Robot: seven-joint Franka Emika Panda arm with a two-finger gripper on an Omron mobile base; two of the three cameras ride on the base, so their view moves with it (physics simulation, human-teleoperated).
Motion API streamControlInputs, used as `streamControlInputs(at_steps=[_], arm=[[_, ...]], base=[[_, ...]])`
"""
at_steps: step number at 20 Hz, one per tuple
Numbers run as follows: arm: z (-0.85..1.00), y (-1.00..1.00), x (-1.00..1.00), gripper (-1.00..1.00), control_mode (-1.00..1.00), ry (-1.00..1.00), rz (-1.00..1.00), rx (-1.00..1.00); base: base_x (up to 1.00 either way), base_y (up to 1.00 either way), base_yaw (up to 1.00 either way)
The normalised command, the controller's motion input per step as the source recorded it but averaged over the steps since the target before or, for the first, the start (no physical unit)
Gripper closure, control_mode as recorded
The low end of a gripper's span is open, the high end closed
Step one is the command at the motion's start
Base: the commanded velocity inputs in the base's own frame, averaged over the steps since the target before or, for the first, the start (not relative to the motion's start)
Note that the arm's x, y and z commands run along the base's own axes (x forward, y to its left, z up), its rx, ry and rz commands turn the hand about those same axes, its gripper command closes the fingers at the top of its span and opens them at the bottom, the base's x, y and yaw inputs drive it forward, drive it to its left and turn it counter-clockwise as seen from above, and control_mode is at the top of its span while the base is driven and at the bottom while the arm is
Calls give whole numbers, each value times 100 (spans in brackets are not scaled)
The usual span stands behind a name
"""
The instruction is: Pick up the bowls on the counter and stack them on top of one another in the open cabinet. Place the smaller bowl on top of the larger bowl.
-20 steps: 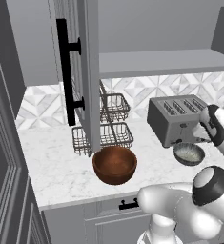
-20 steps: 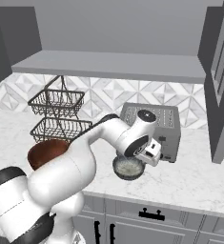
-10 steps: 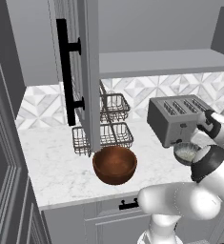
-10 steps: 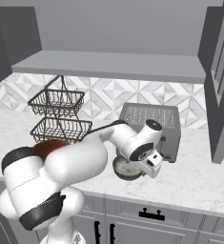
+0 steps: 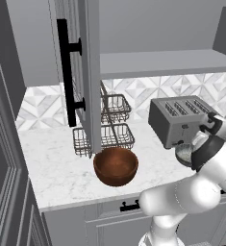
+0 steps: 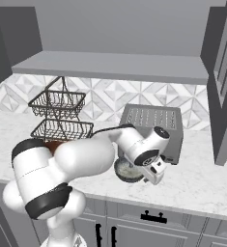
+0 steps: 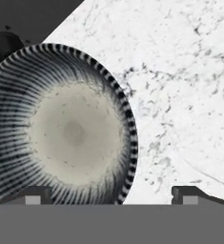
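Observation:
The smaller bowl point(image 7: 70, 128), with a pale speckled inside and a dark striped wall, sits on the marble counter point(image 7: 180, 71) in front of the toaster. My gripper point(image 7: 112, 195) hangs open just above it. One fingertip point(image 7: 35, 194) is over the bowl's inside and the other is over bare counter, so the rim lies between them. From the base views the hand covers part of this smaller bowl point(image 6: 127, 171) point(image 5: 185, 153). The larger bowl point(image 5: 115, 166), glossy reddish-brown, stands upright near the counter's front edge below the wire basket. The open cabinet's shelf point(image 5: 167, 62) is bare.
A grey toaster point(image 5: 182, 120) stands right behind the smaller bowl. A two-tier wire basket point(image 5: 107, 129) stands against the tiled wall. The open cabinet door point(image 5: 88, 72), with its long black handle point(image 5: 69, 77), juts out over the brown bowl. My own arm crosses the counter's front.
The hand has dropped lower over the smaller bowl and the arm has swung further forward. Both bowls stay where they were.

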Motion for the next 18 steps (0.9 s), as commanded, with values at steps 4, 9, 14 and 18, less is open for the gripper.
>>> streamControlInputs(at_steps=[4, 9, 14, 18], arm=[[-36, 0, 0, -100, -100, 0, -1, 0], [-28, 13, 8, -100, -100, 1, 0, 0], [-21, 19, 15, -100, -100, 2, 0, 0], [0, 0, 0, 100, -100, 0, 0, 0]], base=[[0, 0, 0], [0, 0, 0], [0, 0, 0], [0, 0, 0]])
